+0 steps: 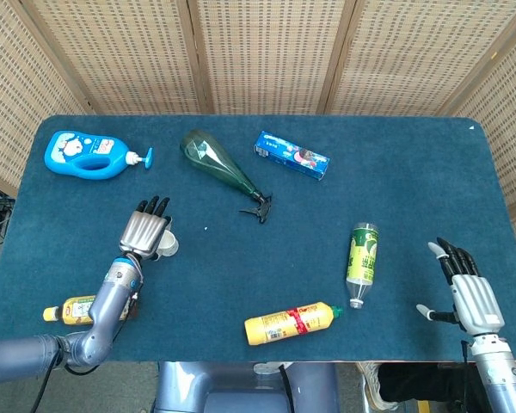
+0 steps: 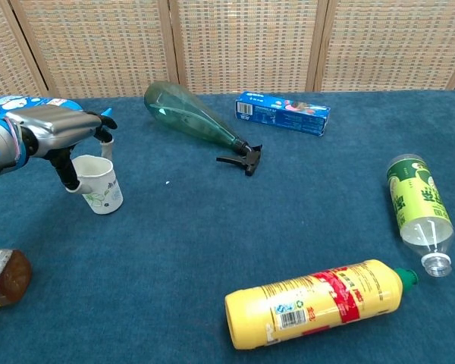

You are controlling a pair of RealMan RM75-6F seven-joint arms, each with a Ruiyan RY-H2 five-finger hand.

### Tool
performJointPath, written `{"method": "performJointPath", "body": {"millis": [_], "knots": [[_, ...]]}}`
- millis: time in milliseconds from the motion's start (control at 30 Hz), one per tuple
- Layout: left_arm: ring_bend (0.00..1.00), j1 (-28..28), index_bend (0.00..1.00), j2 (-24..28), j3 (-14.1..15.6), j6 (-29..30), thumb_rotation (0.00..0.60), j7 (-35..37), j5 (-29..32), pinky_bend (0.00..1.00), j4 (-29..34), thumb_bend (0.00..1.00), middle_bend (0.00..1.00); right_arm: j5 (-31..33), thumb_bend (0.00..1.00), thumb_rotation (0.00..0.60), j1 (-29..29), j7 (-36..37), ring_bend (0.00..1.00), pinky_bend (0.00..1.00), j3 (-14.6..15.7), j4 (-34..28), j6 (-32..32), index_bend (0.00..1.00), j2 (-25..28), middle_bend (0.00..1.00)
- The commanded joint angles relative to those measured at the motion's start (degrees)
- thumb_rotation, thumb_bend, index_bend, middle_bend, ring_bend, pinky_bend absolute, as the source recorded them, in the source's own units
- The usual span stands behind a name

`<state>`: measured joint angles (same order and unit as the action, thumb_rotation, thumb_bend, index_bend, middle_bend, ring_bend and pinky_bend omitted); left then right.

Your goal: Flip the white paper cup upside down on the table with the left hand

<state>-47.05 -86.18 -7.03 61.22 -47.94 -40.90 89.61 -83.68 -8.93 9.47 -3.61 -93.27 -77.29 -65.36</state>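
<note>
The white paper cup (image 2: 100,189) stands near the table's left side, mouth up and leaning slightly. My left hand (image 2: 57,129) reaches over it from the left. The thumb (image 2: 70,180) presses the cup's left wall and a finger (image 2: 105,142) hooks down at the far rim, so the cup is pinched between them. In the head view the left hand (image 1: 144,231) covers only the left part of the cup (image 1: 167,248), with the rest showing. My right hand (image 1: 466,292) hovers at the table's front right corner, fingers spread, holding nothing.
On the blue table (image 1: 413,181) lie a green spray bottle (image 1: 219,168), a blue box (image 1: 292,156), a blue pump bottle (image 1: 86,154), a green plastic bottle (image 1: 361,255), a yellow bottle (image 1: 291,323) and a yellow-capped bottle (image 1: 86,308) by the left forearm.
</note>
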Motion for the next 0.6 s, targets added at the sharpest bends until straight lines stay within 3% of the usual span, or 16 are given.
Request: {"method": "performJointPath", "body": {"millis": [33,233,333,600], "knots": [[0.05,0.88,0.45,0.48,0.41,0.15,0.6,2.07,-1.1,0.13,-0.04,0.24,0.07,0.05,0.09,0.6,0.03,-0.1,0.0,0.0,-0.02,0.0,-0.06,0.0,-0.02,0.0],[0.05,3.2,0.44,0.54,-0.82,0.71,0.6,11.16,-5.76,0.13,-1.06,0.24,0.07,0.01,0.09,0.6,0.03,-0.45,0.0,0.0,0.03,0.01,-0.07,0.0,-0.15,0.0],[0.05,5.73,0.42,-0.19,-2.44,1.43,0.6,22.21,-10.85,0.13,-2.62,0.24,0.07,0.12,0.09,0.6,0.0,-0.65,0.0,0.0,0.07,0.15,0.1,0.0,-0.26,0.0],[0.05,10.43,0.45,-3.41,-2.14,0.48,0.6,44.37,-20.58,0.12,-9.87,0.23,0.07,0.64,0.09,0.6,0.08,-1.2,0.0,0.0,-0.02,-0.03,0.17,0.0,-0.41,0.0]]}}
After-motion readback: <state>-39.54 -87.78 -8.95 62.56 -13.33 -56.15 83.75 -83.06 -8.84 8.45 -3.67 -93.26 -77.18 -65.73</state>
